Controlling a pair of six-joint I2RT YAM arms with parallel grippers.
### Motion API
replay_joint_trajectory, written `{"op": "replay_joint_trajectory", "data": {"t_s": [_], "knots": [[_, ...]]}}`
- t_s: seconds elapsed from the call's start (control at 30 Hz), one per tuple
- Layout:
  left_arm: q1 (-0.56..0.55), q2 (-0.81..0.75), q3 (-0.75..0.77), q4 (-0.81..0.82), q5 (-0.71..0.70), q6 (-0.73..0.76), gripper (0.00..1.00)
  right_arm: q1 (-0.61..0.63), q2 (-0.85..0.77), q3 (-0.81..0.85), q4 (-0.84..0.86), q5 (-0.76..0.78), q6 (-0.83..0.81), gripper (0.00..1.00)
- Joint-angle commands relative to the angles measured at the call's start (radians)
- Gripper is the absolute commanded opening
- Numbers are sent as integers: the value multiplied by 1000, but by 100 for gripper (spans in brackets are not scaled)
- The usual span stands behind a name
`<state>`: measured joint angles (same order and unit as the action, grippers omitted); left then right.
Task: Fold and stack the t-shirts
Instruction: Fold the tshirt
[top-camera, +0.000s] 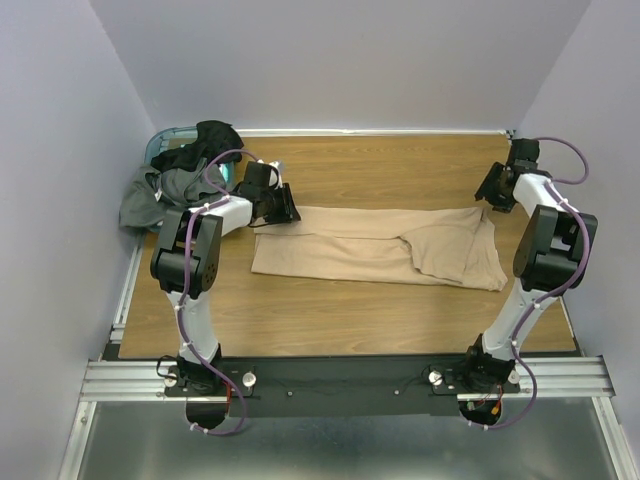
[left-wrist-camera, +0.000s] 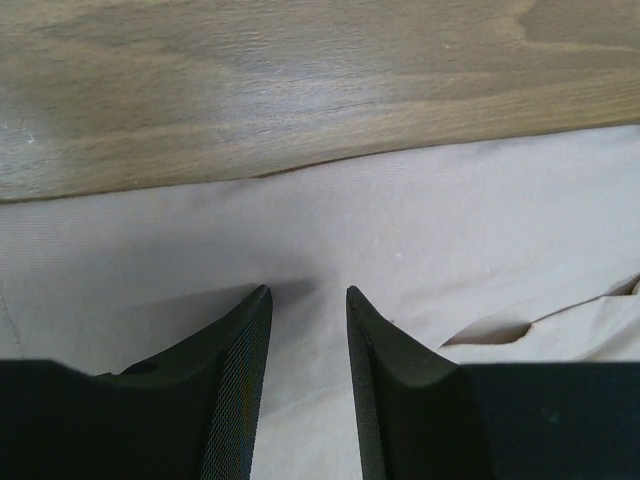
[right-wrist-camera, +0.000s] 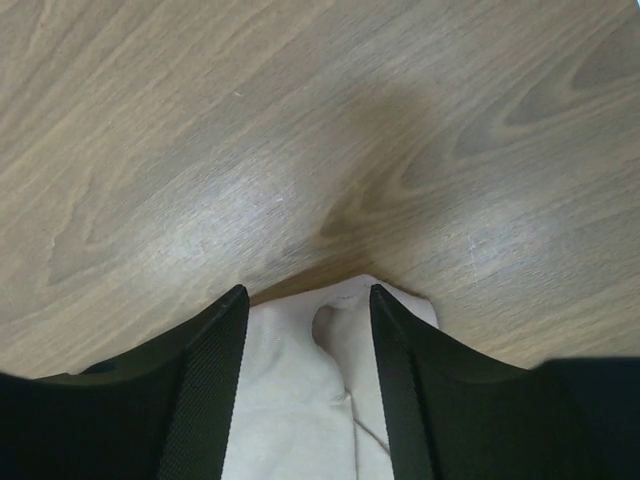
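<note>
left fingers (left-wrist-camera: 306, 292) apart over tan shirt (left-wrist-camera: 450, 220) | right fingers (right-wrist-camera: 308, 292) straddle its corner, grip unclear | basket (top-camera: 165, 134) mostly hidden

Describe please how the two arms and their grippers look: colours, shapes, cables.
Both arms are alike. The left arm and the right arm have white links and bulky black joint housings. A purple cable loops along each. The left gripper and the right gripper each have two black, tapered fingers with finely textured inner faces. No markings are visible.
</note>
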<state>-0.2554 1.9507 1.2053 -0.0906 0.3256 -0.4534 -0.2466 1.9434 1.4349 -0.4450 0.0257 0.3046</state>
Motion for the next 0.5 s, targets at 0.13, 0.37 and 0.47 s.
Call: {"op": "replay_joint_trajectory", "data": {"t_s": [0.13,0.37,0.47], "knots": [[-1,20,-13,3,-7,18,44,-13,-27,-39,32,-20,10,53],[-1,21,-12,-4,-7,21,44,-14,-15,-67,32,-47,14,50],[-1,17,-13,-3,-16,21,45,-14,-12,-62,34,-52,14,47]]}}
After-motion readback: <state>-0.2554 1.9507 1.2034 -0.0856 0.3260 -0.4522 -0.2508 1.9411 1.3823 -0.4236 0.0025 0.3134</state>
